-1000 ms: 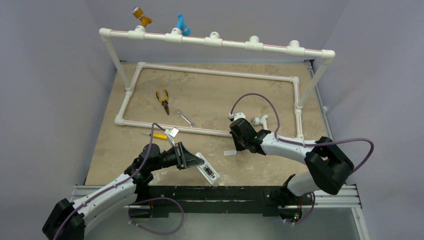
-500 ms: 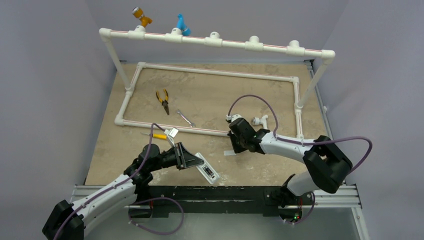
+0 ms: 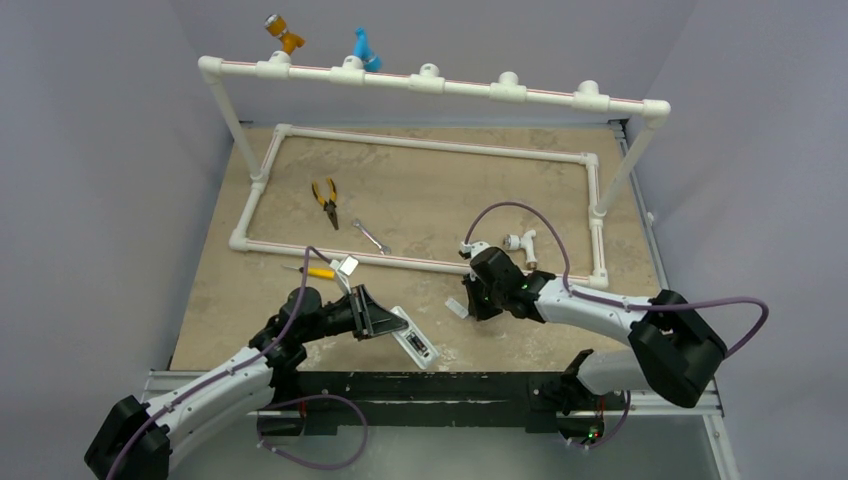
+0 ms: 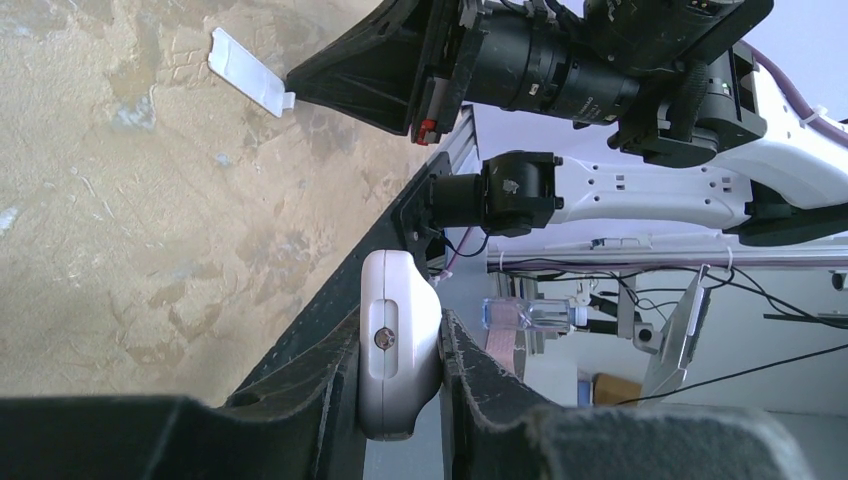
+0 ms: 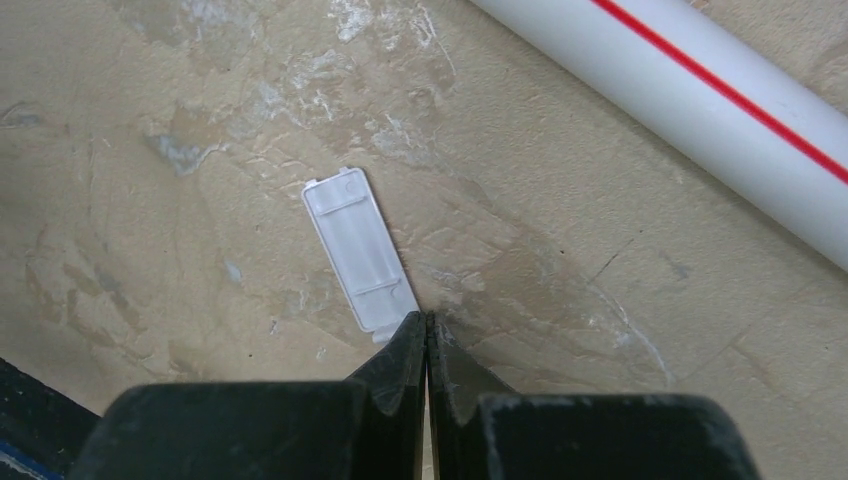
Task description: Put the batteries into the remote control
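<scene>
Your left gripper (image 3: 383, 318) is clamped on the remote control (image 4: 398, 300), pinching one end across its broad faces while the rest reaches out beyond the tips. It looks like a light, rigid, smooth plastic shell, so I'd expect it to pivot or slip if pressed, and the long edges are the place to hold it. Your right gripper (image 5: 427, 340) is closed on nothing, its tips at the near end of the flat white cover (image 5: 360, 262); I can make out the batteries in the remote control.

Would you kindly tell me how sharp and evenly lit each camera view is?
Top external: sharp, evenly lit, soft shadows on the table. Left wrist: remote control crisp, bright background partly washed out. Right wrist: cover piece sharp, dark fingers slightly soft.
</scene>
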